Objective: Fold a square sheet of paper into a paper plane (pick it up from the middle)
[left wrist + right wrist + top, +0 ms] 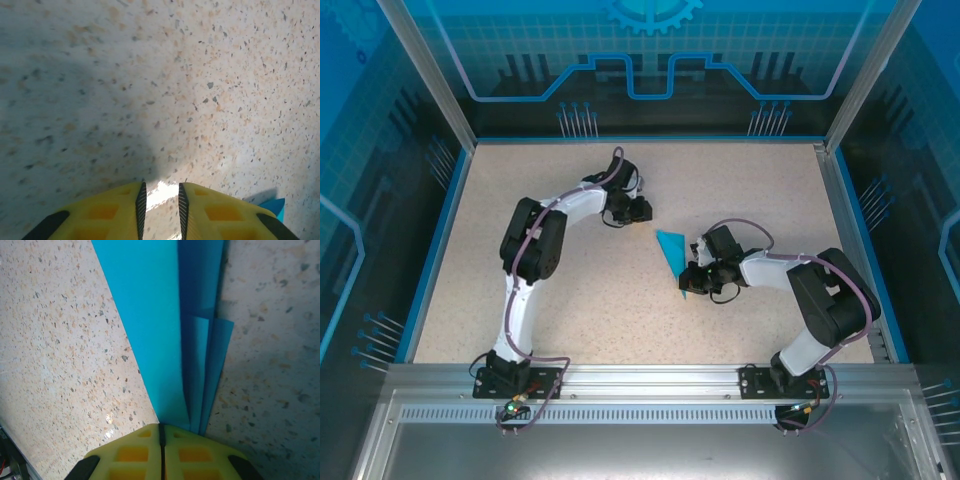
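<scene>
Paper plane (671, 256) in low right gripper (161, 428)

On the speckled table (590, 310) lies a slim turquoise paper plane (671, 255), with its wide end on the far side and its pointed end toward the near edge. The right gripper (692, 284) is at the pointed end and leaves its tip sticking out. The left gripper (641, 211) stands near the wide end, apart from the paper.

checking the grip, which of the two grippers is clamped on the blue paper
The right gripper: its jaws are shut on the narrow end of the turquoise paper plane. The left gripper hovers over bare table, jaws slightly apart.
</scene>
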`<state>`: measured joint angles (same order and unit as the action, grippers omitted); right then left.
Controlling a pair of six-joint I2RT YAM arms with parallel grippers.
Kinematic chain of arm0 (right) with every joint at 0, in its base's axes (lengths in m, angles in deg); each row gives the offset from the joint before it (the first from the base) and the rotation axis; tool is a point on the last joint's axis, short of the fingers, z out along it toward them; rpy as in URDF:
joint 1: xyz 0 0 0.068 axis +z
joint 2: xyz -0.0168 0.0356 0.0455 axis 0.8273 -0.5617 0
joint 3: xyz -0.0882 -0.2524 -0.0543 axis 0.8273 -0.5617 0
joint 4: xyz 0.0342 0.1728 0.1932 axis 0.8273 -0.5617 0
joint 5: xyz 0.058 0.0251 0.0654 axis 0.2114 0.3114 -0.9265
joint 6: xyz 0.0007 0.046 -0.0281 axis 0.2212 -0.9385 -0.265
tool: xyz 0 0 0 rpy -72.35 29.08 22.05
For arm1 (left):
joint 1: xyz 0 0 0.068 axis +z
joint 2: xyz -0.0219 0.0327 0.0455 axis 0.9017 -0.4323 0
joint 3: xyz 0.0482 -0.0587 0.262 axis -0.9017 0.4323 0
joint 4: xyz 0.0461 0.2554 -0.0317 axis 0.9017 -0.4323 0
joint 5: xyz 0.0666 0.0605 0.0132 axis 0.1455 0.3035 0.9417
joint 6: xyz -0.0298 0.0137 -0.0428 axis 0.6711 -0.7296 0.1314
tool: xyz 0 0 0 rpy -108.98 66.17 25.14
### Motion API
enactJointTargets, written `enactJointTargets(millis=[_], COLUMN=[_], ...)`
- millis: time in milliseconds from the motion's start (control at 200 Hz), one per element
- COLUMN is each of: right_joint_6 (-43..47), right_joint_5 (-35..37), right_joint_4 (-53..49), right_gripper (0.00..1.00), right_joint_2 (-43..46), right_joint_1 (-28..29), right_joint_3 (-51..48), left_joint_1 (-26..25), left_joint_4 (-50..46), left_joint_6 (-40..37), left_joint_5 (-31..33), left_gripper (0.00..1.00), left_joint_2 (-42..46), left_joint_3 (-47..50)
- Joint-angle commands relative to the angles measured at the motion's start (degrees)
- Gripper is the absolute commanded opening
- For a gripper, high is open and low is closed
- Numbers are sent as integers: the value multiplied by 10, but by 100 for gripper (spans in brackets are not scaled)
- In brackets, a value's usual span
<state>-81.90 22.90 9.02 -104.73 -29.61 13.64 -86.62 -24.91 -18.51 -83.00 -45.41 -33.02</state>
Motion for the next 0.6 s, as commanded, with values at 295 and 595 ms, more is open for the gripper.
enactJointTargets(millis=[295,595], right_joint_6=[6,5], right_joint_5=[64,63], right_joint_4=[-112,-107], right_gripper=[7,7], right_joint_2=[-28,-32], right_joint_1=[2,3], right_joint_3=[-28,-27], left_joint_1=[-71,-128], left_joint_4=[119,148], left_joint_6=[67,91], left_joint_5=[-56,-95], left_gripper=[25,19], left_joint_2=[187,131], left_joint_3=[202,224])
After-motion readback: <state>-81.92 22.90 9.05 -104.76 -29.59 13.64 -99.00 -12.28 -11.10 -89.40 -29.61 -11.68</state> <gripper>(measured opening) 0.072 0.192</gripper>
